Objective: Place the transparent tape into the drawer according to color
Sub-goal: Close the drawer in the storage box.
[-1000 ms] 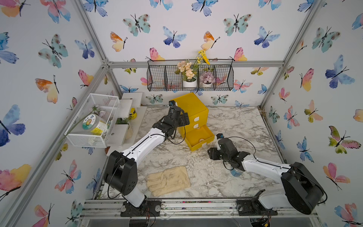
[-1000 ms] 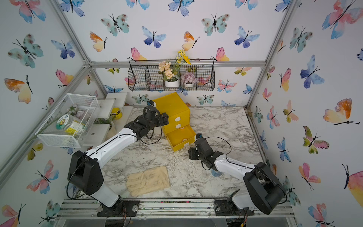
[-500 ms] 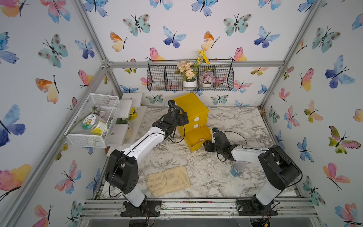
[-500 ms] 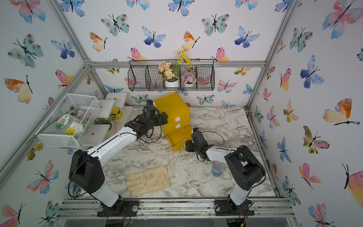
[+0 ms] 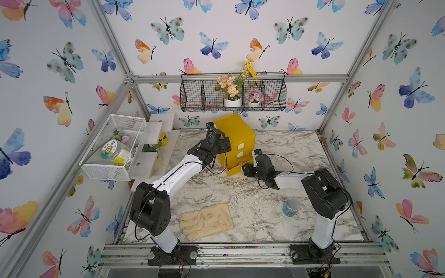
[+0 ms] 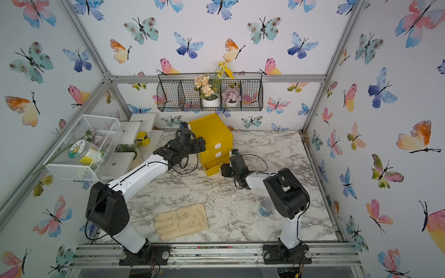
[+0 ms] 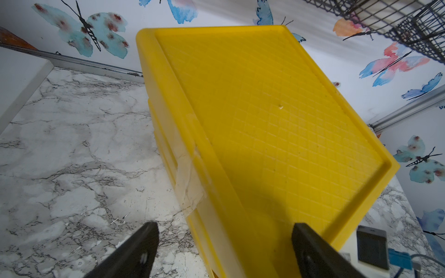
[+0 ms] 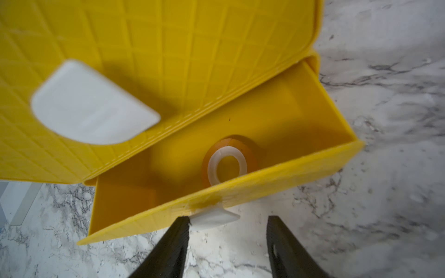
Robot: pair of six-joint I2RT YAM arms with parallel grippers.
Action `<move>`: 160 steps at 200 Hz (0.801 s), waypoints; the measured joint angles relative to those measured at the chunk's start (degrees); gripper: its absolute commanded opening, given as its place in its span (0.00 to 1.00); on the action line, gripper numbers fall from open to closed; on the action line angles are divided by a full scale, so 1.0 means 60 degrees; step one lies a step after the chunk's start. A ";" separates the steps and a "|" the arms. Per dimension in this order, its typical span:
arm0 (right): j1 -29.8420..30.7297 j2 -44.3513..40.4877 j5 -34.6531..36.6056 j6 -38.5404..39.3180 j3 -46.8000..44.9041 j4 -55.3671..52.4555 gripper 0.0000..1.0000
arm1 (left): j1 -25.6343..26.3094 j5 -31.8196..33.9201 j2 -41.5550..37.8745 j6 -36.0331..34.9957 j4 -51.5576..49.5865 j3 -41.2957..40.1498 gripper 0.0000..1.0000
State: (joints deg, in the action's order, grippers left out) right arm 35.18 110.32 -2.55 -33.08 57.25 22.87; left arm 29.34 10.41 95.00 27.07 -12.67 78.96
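In both top views the right gripper (image 5: 243,168) has swung in from the open table (image 5: 289,149) over the last second. It now sits at the front of the pulled-out bottom drawer (image 5: 237,167) of the yellow cabinet (image 5: 237,130). The blue-grey tin (image 5: 291,207), hidden under that arm a second ago, now shows. The left gripper (image 5: 225,144) has kept its place at the cabinet's upper corner. A cream glove (image 5: 207,221) lies well apart near the front edge, out of the way. I see no loose tape on the table, though rings this small might not show from here.

In the left wrist view the left gripper (image 7: 224,228) is spread wide, straddling the cabinet's top edge (image 7: 265,108) and grasping nothing.

In the right wrist view an orange transparent tape (image 8: 226,161) ring lies inside the drawer (image 8: 289,166), against its front wall. The right gripper (image 8: 227,223) is released and empty, its jaws part-way in. One jaw touches the drawer's white handle tab (image 8: 214,219). The ring looks delivered, and the right gripper is already pushing the drawer shut. The closed drawer above (image 8: 94,103) overhangs but blocks nothing.
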 measured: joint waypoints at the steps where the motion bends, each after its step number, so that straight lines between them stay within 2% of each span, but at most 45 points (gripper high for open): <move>1: 0.0000 0.0025 -0.0007 -0.0007 0.0018 0.0015 0.56 | 0.0000 0.0000 0.0000 0.0004 0.0004 0.0000 0.91; 90: 0.0000 0.1016 -0.0342 -0.1078 0.0368 0.1559 0.54 | 0.0000 -0.0029 0.0004 0.0036 0.0040 -0.0018 0.90; 160: 0.0000 0.1348 -0.0583 -0.1596 0.0415 0.1945 0.54 | 0.0000 -0.0149 0.0004 0.0175 0.0219 -0.0135 0.90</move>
State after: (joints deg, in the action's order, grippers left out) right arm 35.18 118.41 -6.04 -42.65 59.75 34.54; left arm 29.34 9.52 95.02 28.12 -11.35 78.15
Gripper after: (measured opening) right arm 0.543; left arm 0.903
